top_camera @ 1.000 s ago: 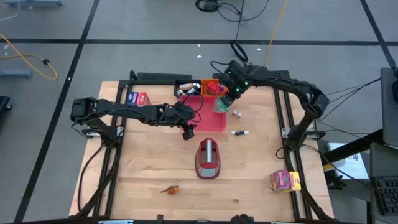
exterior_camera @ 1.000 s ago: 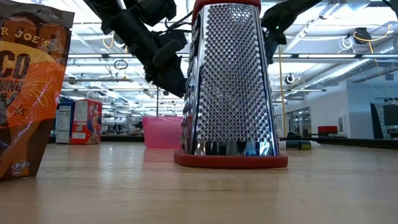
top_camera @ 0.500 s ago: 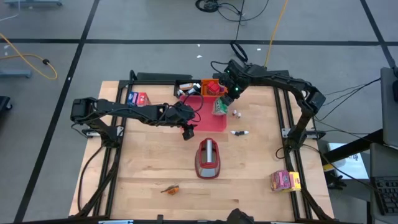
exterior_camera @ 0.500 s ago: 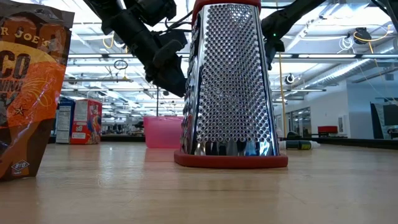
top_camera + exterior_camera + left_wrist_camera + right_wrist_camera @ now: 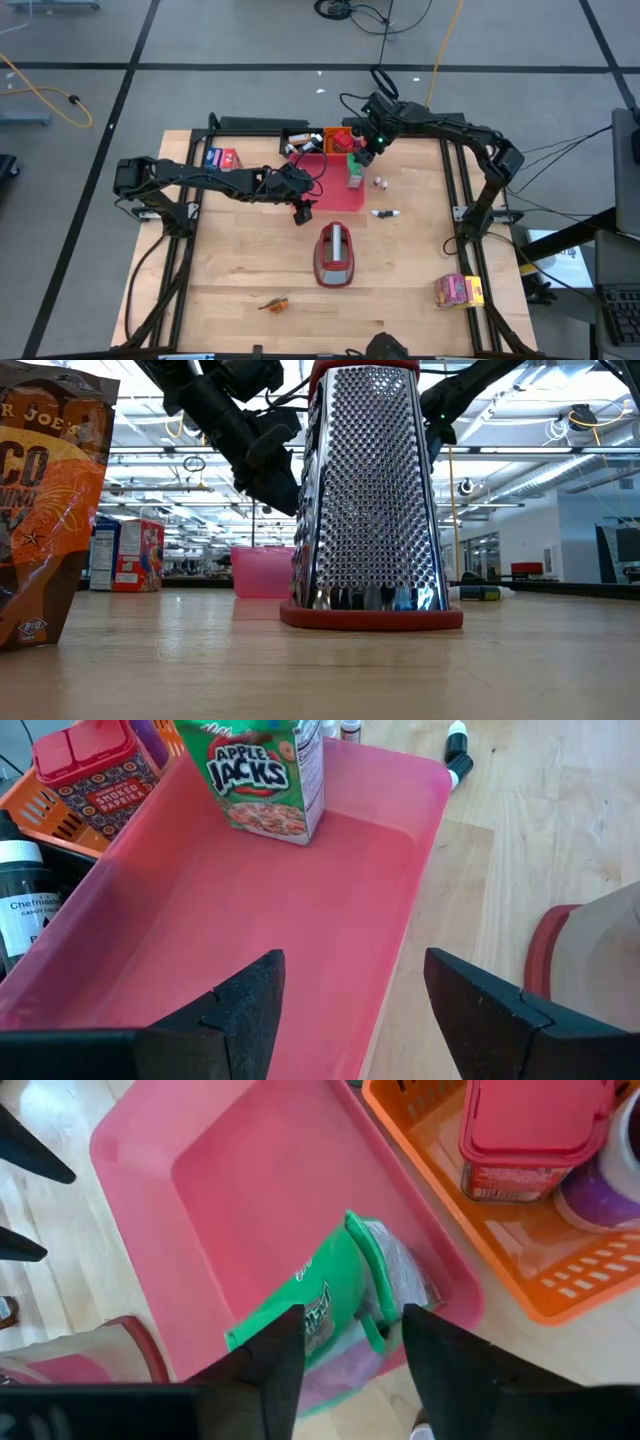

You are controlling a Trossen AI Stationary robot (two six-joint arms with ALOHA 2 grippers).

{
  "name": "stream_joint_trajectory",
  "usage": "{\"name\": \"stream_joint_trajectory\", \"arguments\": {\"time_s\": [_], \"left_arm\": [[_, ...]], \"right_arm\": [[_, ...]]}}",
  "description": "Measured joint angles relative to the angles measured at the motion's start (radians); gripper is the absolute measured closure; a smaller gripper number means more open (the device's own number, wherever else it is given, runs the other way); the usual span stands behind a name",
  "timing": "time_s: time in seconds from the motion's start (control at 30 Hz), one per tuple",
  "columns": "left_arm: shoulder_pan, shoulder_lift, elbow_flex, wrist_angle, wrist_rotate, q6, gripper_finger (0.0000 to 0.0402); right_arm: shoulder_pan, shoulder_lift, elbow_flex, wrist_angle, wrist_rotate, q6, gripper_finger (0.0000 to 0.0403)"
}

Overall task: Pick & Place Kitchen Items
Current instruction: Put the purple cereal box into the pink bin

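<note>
At two o'clock inside the pink plastic tray (image 5: 338, 192), the green Apple Jacks cereal carton (image 5: 353, 171) is standing upright; right gripper (image 5: 366, 150) is hovering above, jaws apart (nothing held). Lifting straight up should avoid toppling it. Left gripper (image 5: 303, 212) is waiting, jaws apart, over the surface (image 5: 230, 270).

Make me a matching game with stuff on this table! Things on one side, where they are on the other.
Things:
1. green cereal carton
2. metal grater
3. blue-red-white carton
4. pink and yellow carton

Places:
A. standing inside the pink tray
B. near the table's front right corner
C. middle of the table, in front of the tray
D. far left part of the table

Pairs: 1-A, 2-C, 3-D, 4-B
</note>
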Motion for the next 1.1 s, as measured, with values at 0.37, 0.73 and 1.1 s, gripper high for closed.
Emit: {"name": "stream_joint_trajectory", "arguments": {"time_s": [0.37,0.73,1.1], "left_arm": [[0.0,0.0,0.0,-0.001,0.0,0.0,0.0158],[0.0,0.0,0.0,-0.009,0.0,-0.005,0.0158],[0.0,0.0,0.0,-0.009,0.0,-0.01,0.0158]], "right_arm": [[-0.013,-0.05,0.0,0.045,0.002,-0.001,0.0207],[0.055,-0.23,0.0,-0.231,0.041,-0.075,0.0209],[0.349,-0.411,0.0,-0.591,0.087,0.078,0.0209]]}}
